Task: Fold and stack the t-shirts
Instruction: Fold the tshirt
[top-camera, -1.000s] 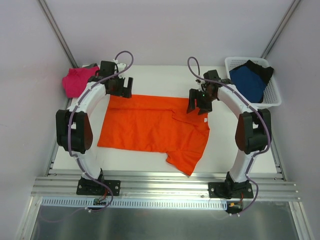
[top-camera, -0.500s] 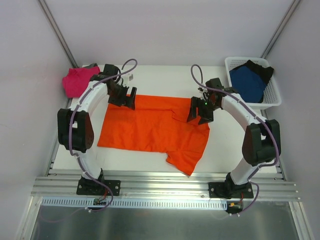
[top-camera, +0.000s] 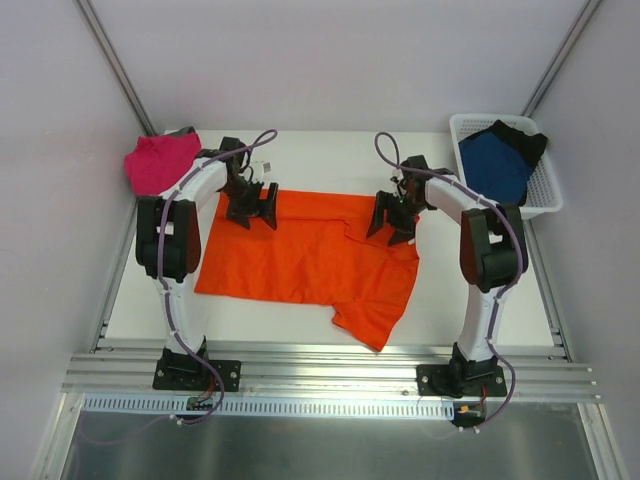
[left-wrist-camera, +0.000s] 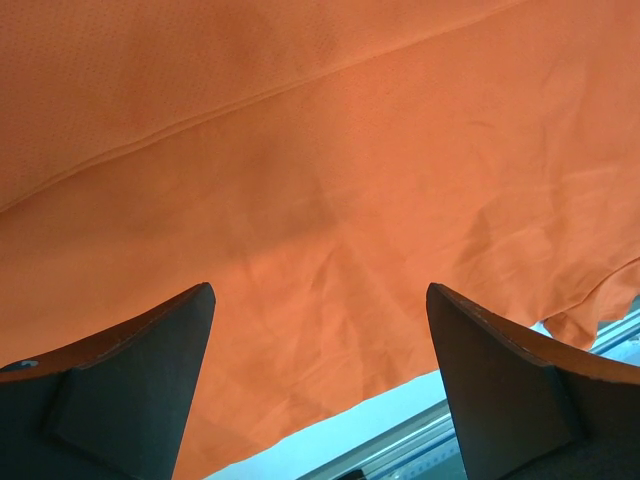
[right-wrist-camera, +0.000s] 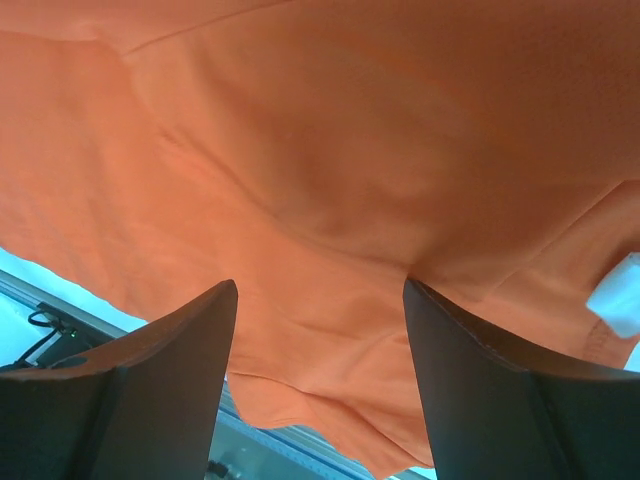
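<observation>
1. On the white desk (top-camera: 300, 150), the orange t-shirt (top-camera: 300, 255) lies in the middle, its far side folded over, one sleeve reaching toward the near edge.
2. At the far right corner stands a white basket (top-camera: 545, 195); the dark blue t-shirt (top-camera: 495, 160) and the black t-shirt (top-camera: 520, 130) lie in it.
3. At the far left corner, the magenta t-shirt (top-camera: 155, 162) lies in a heap.
4. The left fingers (top-camera: 245, 212) are apart, low over the far left edge of the orange t-shirt, and grip nothing.
5. The right fingers (top-camera: 400, 232) are apart too, low over its far right part, gripping nothing.
</observation>
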